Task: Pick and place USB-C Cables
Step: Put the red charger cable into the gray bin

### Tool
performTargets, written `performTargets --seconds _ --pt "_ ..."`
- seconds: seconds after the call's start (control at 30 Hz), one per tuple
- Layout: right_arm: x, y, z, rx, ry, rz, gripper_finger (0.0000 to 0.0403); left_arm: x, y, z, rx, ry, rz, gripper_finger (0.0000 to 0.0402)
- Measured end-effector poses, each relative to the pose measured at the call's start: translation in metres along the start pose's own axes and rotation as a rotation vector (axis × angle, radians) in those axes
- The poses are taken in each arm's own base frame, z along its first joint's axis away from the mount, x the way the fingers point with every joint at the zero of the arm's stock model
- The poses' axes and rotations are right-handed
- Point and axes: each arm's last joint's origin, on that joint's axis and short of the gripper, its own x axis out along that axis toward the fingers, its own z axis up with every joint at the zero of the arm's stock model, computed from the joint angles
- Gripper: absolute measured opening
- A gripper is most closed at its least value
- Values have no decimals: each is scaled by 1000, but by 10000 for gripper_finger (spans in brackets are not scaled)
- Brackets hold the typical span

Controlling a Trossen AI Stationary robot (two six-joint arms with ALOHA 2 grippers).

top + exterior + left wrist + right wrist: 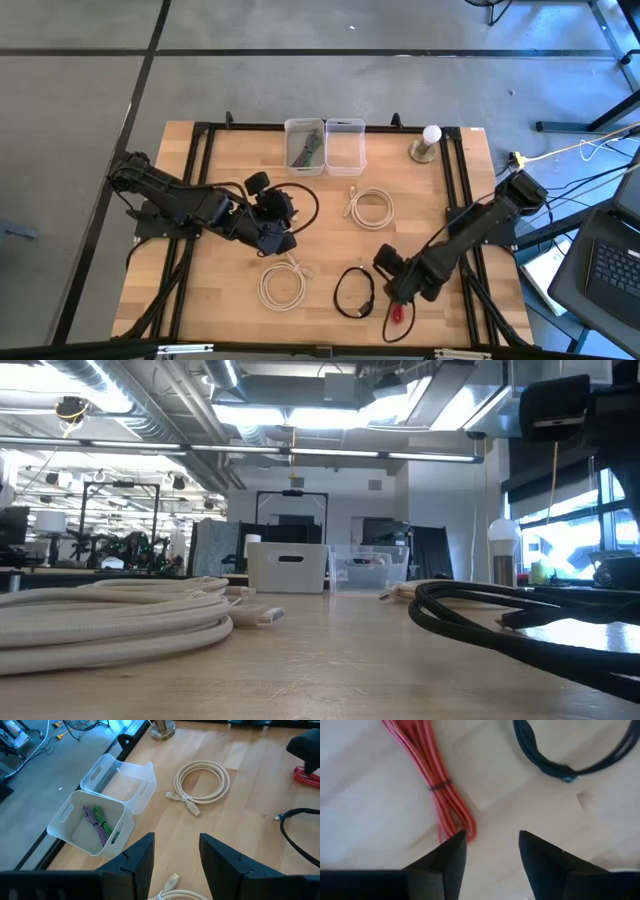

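The wooden desk (220, 300) carries everything, framed by black rails. The left arm (170, 205) reaches in from the desk's left edge and hangs high over it, its elbow folded, ending in the left pincer (285, 222) near the desk's middle-left; the left wrist view shows that pincer (176, 857) with its two dark fingers apart and nothing between them, aimed across the desk toward the bins. The right arm (480, 228) slants down from the right rail toward the near edge, wrist bent downward, so the right pincer (397, 296) hangs just over the red cable bundle (397, 313). In the right wrist view the right pincer (491, 847) is spread, with the red bundle (437, 785) lying flat on the wood, its folded end just beside one finger (451, 855); whether they touch I cannot tell.

At the far edge two clear bins stand side by side: the left bin (288, 130) holds the green and purple bundles (97, 820), the right bin (345, 125) shows no cable. One cream coil (370, 207) lies below the bins, another cream coil (283, 283) near the front under the left pincer, and the black coil (354, 292) between that one and the red bundle. A white ball-topped object (429, 142) stands at the far right.
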Motion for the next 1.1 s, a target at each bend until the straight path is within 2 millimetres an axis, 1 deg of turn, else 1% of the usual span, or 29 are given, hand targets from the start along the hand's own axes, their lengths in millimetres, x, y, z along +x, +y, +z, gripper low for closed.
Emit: performTargets --seconds 0.17,0.33,0.43,0.53,0.77,1.1 --pt "-2 10 7 55 -59 60 195 0 0 0 0 0 0 148" --pt "-3 19 13 69 -93 57 188 0 0 0 1 2 -1 148" --pt "0 22 18 86 -115 56 184 0 0 0 1 6 -7 148" --pt "8 26 24 86 -111 59 183 0 0 0 2 7 -7 148" --pt "32 34 30 77 -34 94 182 0 0 0 3 8 -7 148" --pt "59 36 37 98 13 128 182 1 -1 -1 6 11 -7 148"
